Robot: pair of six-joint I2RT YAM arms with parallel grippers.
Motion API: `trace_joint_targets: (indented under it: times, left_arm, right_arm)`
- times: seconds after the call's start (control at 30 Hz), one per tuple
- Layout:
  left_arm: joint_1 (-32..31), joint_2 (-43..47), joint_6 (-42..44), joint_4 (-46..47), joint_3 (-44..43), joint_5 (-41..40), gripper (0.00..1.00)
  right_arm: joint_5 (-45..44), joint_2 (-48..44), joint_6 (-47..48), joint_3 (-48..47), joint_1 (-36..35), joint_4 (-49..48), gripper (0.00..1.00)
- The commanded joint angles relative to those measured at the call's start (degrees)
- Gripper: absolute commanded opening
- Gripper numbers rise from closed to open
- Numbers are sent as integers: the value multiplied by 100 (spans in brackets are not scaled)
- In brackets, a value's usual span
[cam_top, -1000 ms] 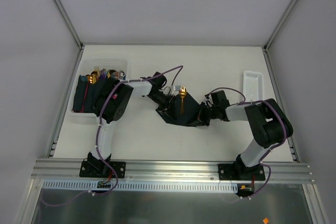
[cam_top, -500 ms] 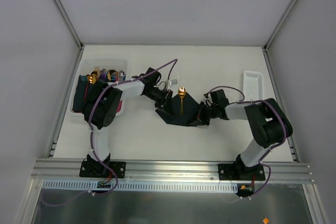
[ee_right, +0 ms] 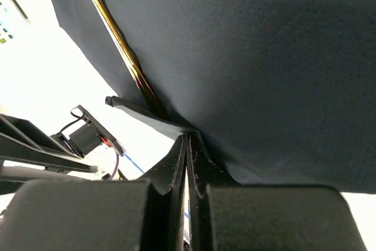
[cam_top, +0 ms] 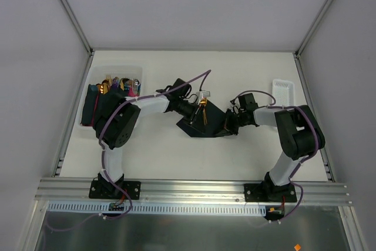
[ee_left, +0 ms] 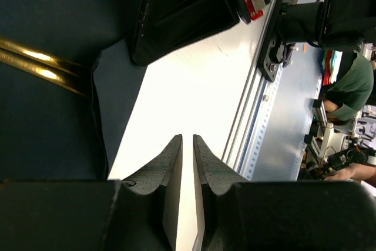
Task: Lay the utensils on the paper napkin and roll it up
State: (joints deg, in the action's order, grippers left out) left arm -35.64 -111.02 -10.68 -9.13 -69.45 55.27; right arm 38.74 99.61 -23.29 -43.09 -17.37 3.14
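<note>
The dark navy paper napkin (cam_top: pixel 205 126) lies at the table's middle with the gold-headed utensils (cam_top: pixel 203 110) on it. My left gripper (cam_top: pixel 197 111) hovers over the napkin's left part by the utensils; its jaws (ee_left: pixel 187 137) stand almost together with nothing between them. The gold handles (ee_left: pixel 35 63) lie on the napkin (ee_left: pixel 47 127) to its right. My right gripper (cam_top: pixel 227 126) is at the napkin's right corner. In the right wrist view it (ee_right: pixel 188 136) is shut on the napkin's edge (ee_right: pixel 247 57), which is lifted over the utensils (ee_right: pixel 117 42).
A white bin (cam_top: pixel 136 70) at the back left holds dark and pink napkins and more cutlery. A small white tray (cam_top: pixel 282 95) lies at the back right. The metal rail (cam_top: pixel 188 189) runs along the near edge.
My left gripper rose a little beside the utensils. My right gripper pulled the napkin slightly right and back.
</note>
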Motion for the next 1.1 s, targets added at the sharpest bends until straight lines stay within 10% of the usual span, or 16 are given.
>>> trace_joint_targets:
  times: [0.0, 0.57, 1.07]
  left_arm:
    - [-40, -340, -382, 332, -262, -77, 13]
    - [109, -1237, -1402, 561, -579, -789, 6]
    - [189, -1317, -1578, 596, -464, -939, 4]
  right_arm:
    - [-543, 155, 448, -138, 75, 503, 0]
    - [-359, 103, 554, -323, 84, 644, 4]
    - [-789, -1356, 421, -68, 839, 609, 44]
